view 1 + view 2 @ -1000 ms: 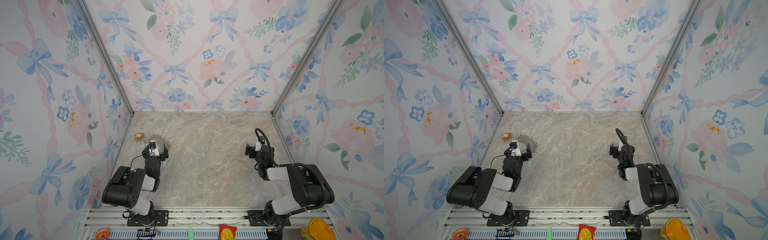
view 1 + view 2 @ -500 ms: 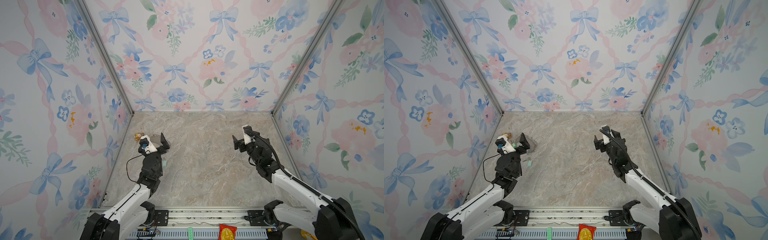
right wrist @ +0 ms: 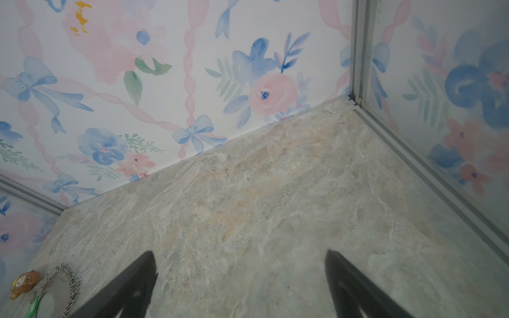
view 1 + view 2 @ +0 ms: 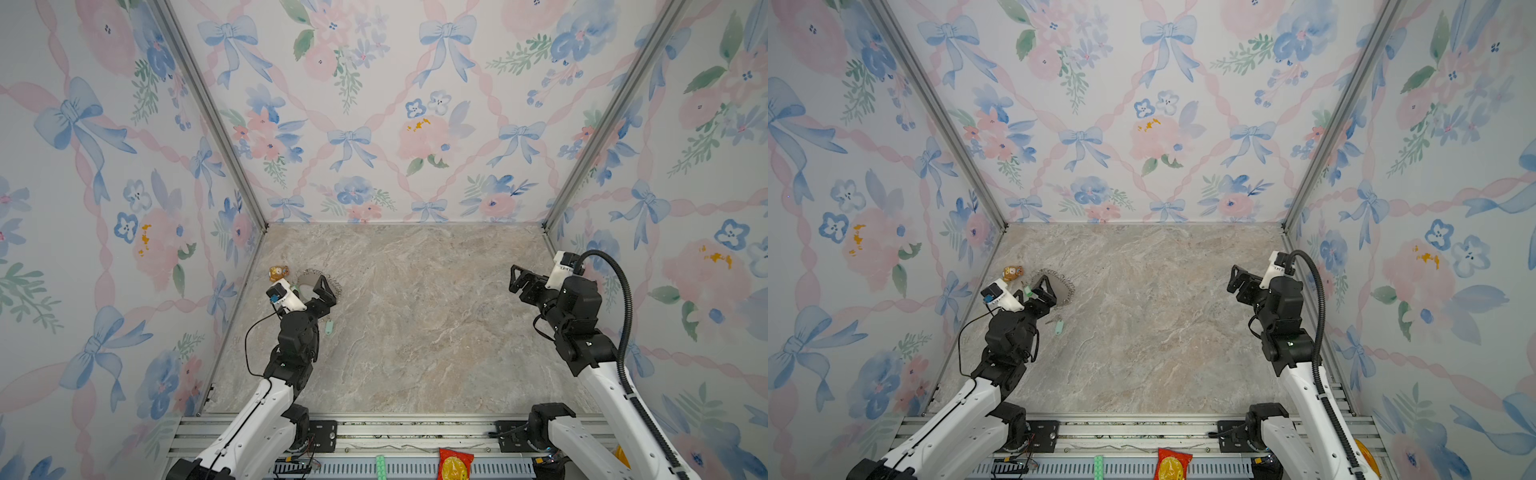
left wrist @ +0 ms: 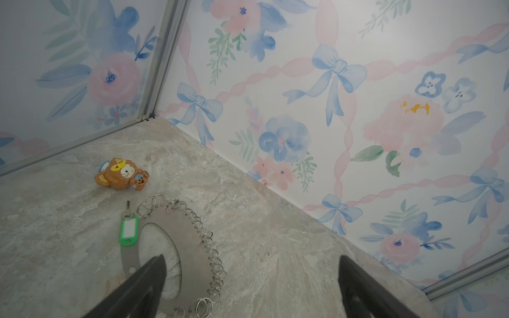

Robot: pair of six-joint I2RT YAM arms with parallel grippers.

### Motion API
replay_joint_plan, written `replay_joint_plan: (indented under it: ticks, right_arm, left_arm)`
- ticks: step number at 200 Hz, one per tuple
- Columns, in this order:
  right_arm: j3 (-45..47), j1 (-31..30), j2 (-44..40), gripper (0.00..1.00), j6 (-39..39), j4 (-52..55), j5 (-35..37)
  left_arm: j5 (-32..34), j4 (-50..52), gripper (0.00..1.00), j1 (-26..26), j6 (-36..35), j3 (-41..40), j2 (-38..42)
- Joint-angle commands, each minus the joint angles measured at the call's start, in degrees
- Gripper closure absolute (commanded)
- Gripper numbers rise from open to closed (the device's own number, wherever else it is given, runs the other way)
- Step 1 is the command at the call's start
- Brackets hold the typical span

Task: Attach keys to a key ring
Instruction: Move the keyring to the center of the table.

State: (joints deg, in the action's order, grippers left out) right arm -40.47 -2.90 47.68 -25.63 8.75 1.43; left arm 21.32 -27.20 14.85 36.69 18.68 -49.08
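Both pincers stand wide and empty over the marble-patterned desk (image 4: 415, 324). The left pincer (image 5: 250, 260) hangs over the near edge of the key ring (image 5: 192, 245), with one finger above the hoop and its mate above bare stone beside it. Just ahead of that first finger, the green-tagged key (image 5: 128, 230) lies across the ring's fringed rim; whether it is hooked on cannot be told. Farther ahead, toward the left wall (image 4: 124, 249), a bear figurine (image 5: 121, 174) lies apart from the ring. The mint-tagged key (image 4: 328, 328) lies loose behind the fingertips, just beside the left arm (image 4: 297, 332). The left wall runs close along this pincer's outer side. On its inner side the desk is open all the way to the right pincer (image 3: 240, 252). That one hangs over bare stone near the right wall (image 4: 685, 249), with open stone ahead of it as far as the back wall (image 4: 395, 124).
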Motion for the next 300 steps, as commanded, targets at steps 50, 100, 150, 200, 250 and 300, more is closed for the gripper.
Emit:
replay_joint_plan:
  ticks: [50, 100, 150, 200, 250, 300]
  right_arm:
    - [0.1, -6.6, 3.3, 0.03, 0.0, 6.5, 4.0]
    - [-2.4, -24.8, 9.5, 0.03, 6.0, 7.9, 21.8]
    - [-2.8, -31.0, 15.2, 0.03, 5.7, 6.8, 24.5]
    - [-3.3, -31.6, 16.3, 0.03, 4.9, 6.7, 24.4]
    - [-4.3, -31.6, 16.5, 0.03, 3.8, 8.8, 27.0]
    - [-5.1, -27.5, 15.6, 0.03, -1.4, 13.0, 28.8]
  left_arm:
    - [-1.0, 18.0, 0.02, 0.4, -3.3, 20.1, -25.6]
    - [-0.7, 25.6, 0.02, -1.5, -3.5, 35.3, -41.9]
    - [-3.7, 29.6, 0.02, -6.6, 1.0, 41.1, -51.0]
    - [-7.8, 31.0, 0.02, -8.5, 3.0, 43.5, -57.7]
    - [-11.6, 31.0, 0.02, -8.4, 3.2, 45.1, -61.8]
    - [-12.4, 31.5, 0.1, -3.9, 1.4, 46.4, -63.4]
